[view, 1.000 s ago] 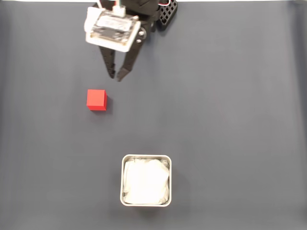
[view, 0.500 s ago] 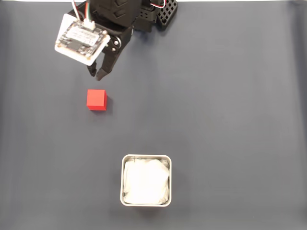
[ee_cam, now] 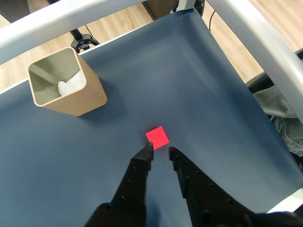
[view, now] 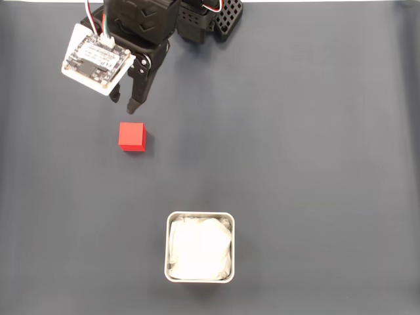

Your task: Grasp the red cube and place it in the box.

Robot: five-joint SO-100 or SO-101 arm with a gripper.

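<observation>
The task stands at the approach stage; no grasp has been made and no transfer has begun. In the fixed view the red cube (view: 132,136) rests flat on the dark blue-grey table cover (view: 308,144), left of centre, untouched and well apart from the box (view: 199,247), which sits near the lower middle of that view. The box contains its white wrinkled lining (view: 199,249) and nothing else, so the placing step is not done. The gripper (view: 125,104) hangs near the cube, between it and the arm's base (view: 197,16) at the top edge, with its fingertips pointed toward the cube. The wrist view confirms the relation: the gripper (ee_cam: 159,153) has its two black fingers (ee_cam: 141,163) close together with only a narrow gap between the tips, and nothing is held between them. The red cube (ee_cam: 157,137) lies just ahead of the tips, apart from them, roughly on the line between the two fingers. In this view the box (ee_cam: 66,87) stands toward the upper left, well clear of the cube. The remaining work, as a judgement: the gap between the fingers looks narrower than the cube, so the jaws must spread before the descent; the gripper must then straddle the cube, close on it, lift it, carry it across to the box and release it over the lining. All principal steps therefore remain outstanding.
</observation>
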